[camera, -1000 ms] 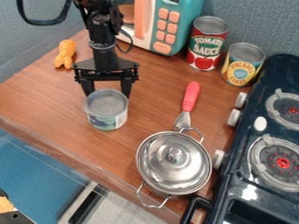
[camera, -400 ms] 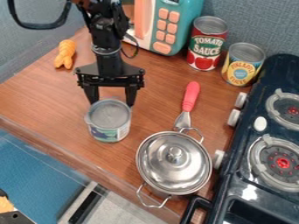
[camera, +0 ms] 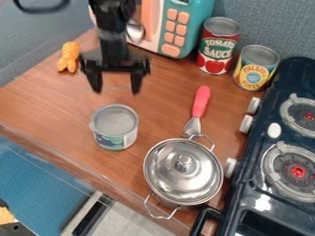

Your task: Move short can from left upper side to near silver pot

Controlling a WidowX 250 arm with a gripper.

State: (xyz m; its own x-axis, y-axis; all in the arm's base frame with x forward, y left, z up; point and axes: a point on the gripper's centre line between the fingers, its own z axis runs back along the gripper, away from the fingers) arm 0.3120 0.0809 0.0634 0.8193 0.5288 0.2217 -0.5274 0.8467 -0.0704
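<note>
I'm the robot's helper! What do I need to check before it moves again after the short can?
1. Short can standing up: ok, it is upright on the table.
2. Short can near the pot: ok, I'd say; it is beside the pot, with a gap between them.
3. Gripper open: ok, its fingers are wide apart.
4. Gripper off the short can: ok, there is a gap between the fingertips and the can.
5. Spatula off the short can: ok, they lie apart.
6. Short can full: cannot tell, its top looks closed.
</note>
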